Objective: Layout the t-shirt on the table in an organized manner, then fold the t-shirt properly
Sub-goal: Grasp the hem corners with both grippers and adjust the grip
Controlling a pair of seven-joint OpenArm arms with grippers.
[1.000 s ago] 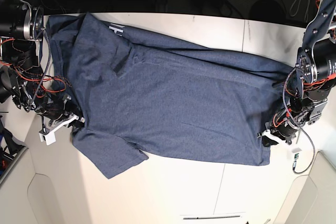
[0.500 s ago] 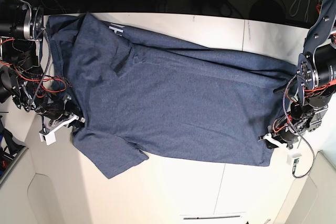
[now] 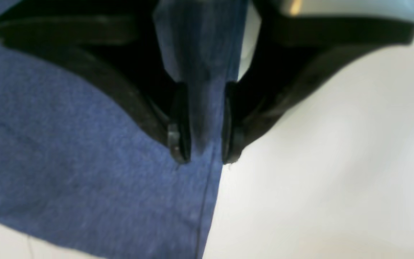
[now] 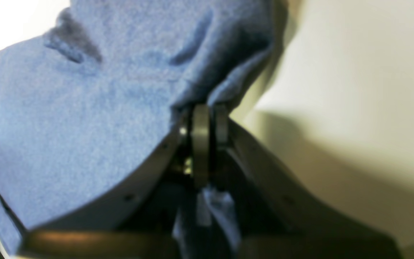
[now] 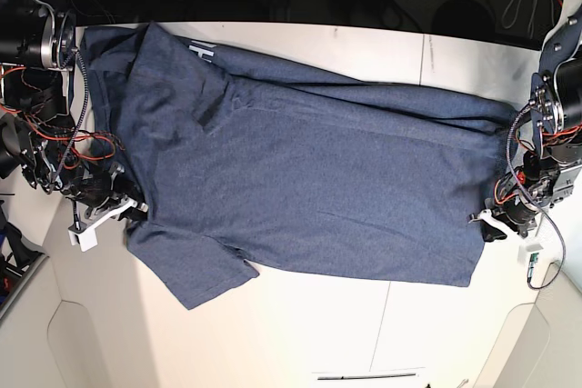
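1. Left wrist view: the left end effector [image 3: 200, 158] is part open over the t-shirt's edge, its two black fingers [image 3: 176, 144] apart with navy cloth showing between them. The open fingers are right at a stitched hem edge of the shirt; to one side of it the cloth lies flat, to the other the off-white surface [image 3: 318, 162] is bare. No writing shows here.

2. Right wrist view: the right end effector [image 4: 205, 111] has its fingers pressed together on a fold of the t-shirt [image 4: 84, 118], with a scrap of blue cloth showing between the arms behind the tips. The fabric drapes away from the tips in loose wrinkles, and the surface [image 4: 354, 90] beside it is in shadow. No lettering is visible.

3. Base view: the t-shirt [image 5: 300, 179] lies spread wide across the surface [image 5: 318, 333], one sleeve pointing toward the near edge. A small piece of white block lettering [image 5: 202, 50] peeks from a fold near the far edge; too little shows to read it. The left end effector [image 5: 491, 223] reaches in low at the shirt's edge on the view's right, its arm rising toward the upper corner. The right end effector [image 5: 127, 209] is at the shirt's opposite edge, its arm trailing red and black wires.
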